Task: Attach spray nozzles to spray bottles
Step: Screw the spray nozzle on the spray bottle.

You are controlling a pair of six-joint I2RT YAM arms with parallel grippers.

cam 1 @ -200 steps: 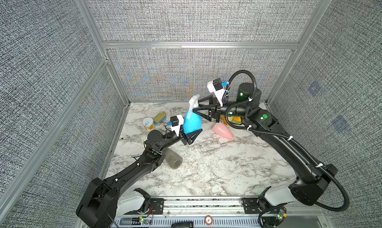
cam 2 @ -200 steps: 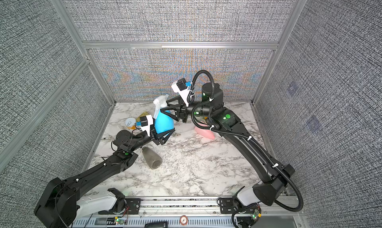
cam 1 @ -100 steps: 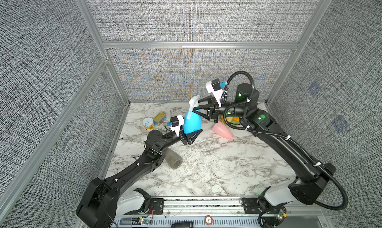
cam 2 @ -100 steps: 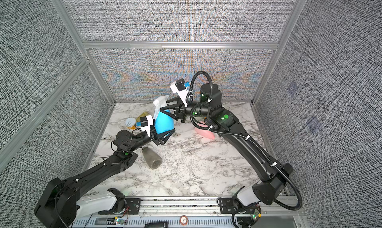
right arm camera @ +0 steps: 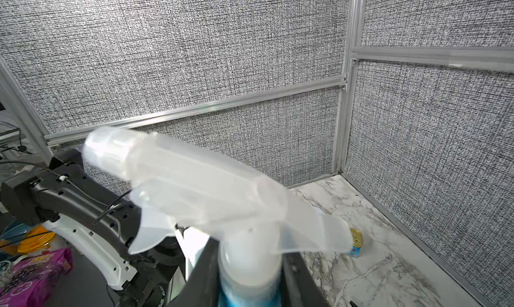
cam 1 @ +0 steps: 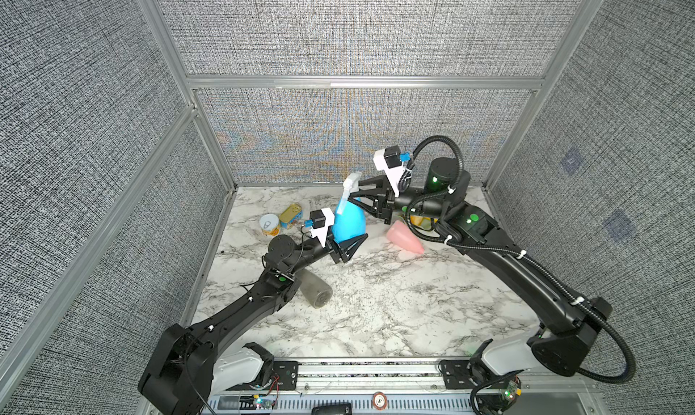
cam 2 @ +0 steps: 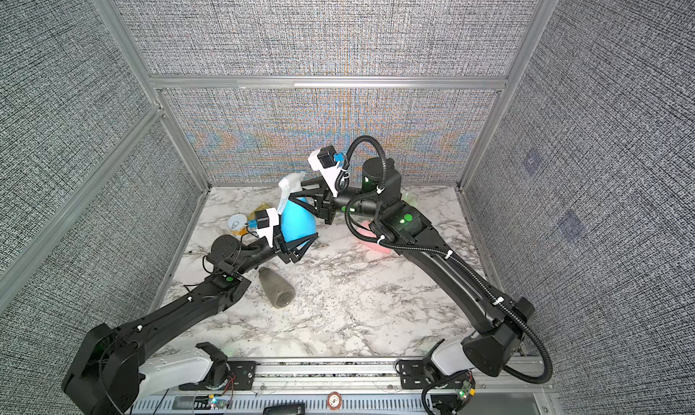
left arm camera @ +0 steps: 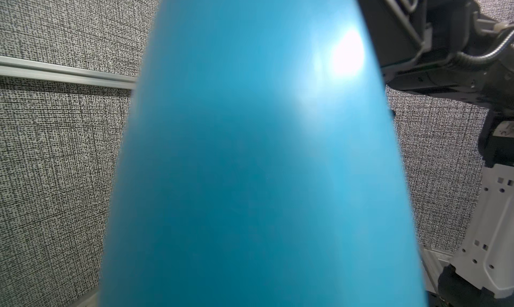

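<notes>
A blue spray bottle (cam 1: 349,225) (cam 2: 297,221) is held up off the table, neck upward, with my left gripper (cam 1: 348,241) (cam 2: 297,241) shut on its wide base. Its body fills the left wrist view (left arm camera: 250,152), hiding those fingers. A translucent white spray nozzle (cam 1: 350,180) (cam 2: 289,182) (right arm camera: 194,180) sits on the neck. My right gripper (cam 1: 355,191) (cam 2: 298,193) (right arm camera: 249,264) reaches in from the right, shut on the nozzle's collar. A pink spray bottle (cam 1: 404,236) (cam 2: 376,246) and a smoky grey one (cam 1: 316,293) (cam 2: 276,289) lie on the marble table.
Two tin cans (cam 1: 269,224) (cam 1: 291,215) stand at the back left of the table, one also showing in the right wrist view (right arm camera: 356,239). Something orange (cam 1: 417,219) lies behind the right arm. Grey panel walls enclose the table on three sides.
The right gripper's jaws have come together on the nozzle's collar. The left arm and the blue bottle have stayed put.
</notes>
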